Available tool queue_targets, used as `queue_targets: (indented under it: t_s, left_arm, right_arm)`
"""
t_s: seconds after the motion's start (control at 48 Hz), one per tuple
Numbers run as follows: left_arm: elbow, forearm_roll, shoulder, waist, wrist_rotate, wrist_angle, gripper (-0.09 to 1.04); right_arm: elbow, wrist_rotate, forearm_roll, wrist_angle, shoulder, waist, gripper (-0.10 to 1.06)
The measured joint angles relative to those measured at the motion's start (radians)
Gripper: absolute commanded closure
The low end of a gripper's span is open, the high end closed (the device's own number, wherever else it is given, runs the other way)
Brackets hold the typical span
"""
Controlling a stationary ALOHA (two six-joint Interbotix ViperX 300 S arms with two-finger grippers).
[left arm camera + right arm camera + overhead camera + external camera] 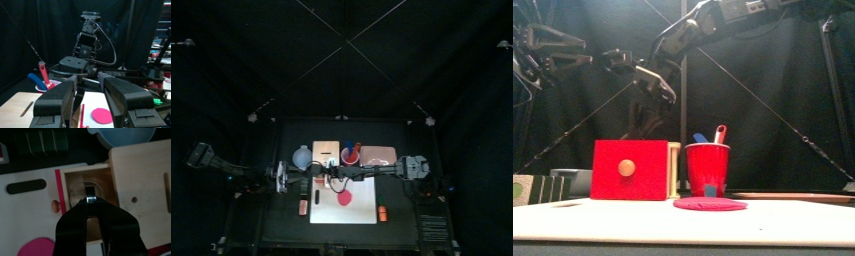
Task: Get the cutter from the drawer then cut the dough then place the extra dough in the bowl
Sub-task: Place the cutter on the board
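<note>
The pale wooden box (137,175) has its drawer pulled out, the red drawer front (58,193) standing away from it. Inside the drawer lies the round metal cutter (90,182). My right gripper (90,202) reaches into the drawer and is shut on the cutter's wire handle. The flat pink dough (342,200) lies on the white cutting board (362,205); it also shows as dough (101,115) in the left wrist view. The blue-grey bowl (301,157) stands beside the box. My left gripper (87,79) hovers open and empty at the board's left side.
A red cup (708,168) with a blue and a red toy knife stands right of the box (627,170). A small orange toy (382,213) lies at the board's front right, a pinkish-red and white block just off its left edge.
</note>
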Motion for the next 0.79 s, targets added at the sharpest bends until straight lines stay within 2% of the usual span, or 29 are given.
queue_targets:
  t_s: [0.229, 0.521, 0.604, 0.688, 0.729, 0.792]
  left_arm:
    - [-0.002, 0.011, -0.011, 0.002, 0.000, 0.000, 0.17]
    - [0.008, 0.008, -0.012, 0.002, -0.003, 0.002, 0.17]
    - [0.011, 0.005, -0.011, 0.002, -0.003, 0.002, 0.17]
    - [0.011, 0.005, -0.011, 0.002, -0.002, 0.002, 0.17]
    - [0.011, 0.005, -0.011, 0.002, -0.003, 0.002, 0.17]
    - [0.011, 0.005, -0.011, 0.002, -0.002, 0.002, 0.17]
  right_arm:
    - [-0.064, 0.000, -0.008, 0.074, -0.009, 0.006, 0.48]
    - [-0.124, 0.000, -0.061, 0.170, -0.021, 0.014, 0.48]
    - [-0.127, 0.025, -0.057, 0.189, -0.049, 0.017, 0.48]
    - [-0.118, 0.083, -0.048, 0.207, -0.091, 0.020, 0.48]
    - [-0.094, 0.124, -0.051, 0.225, -0.126, 0.025, 0.48]
    - [-0.049, 0.158, -0.069, 0.250, -0.173, 0.035, 0.48]
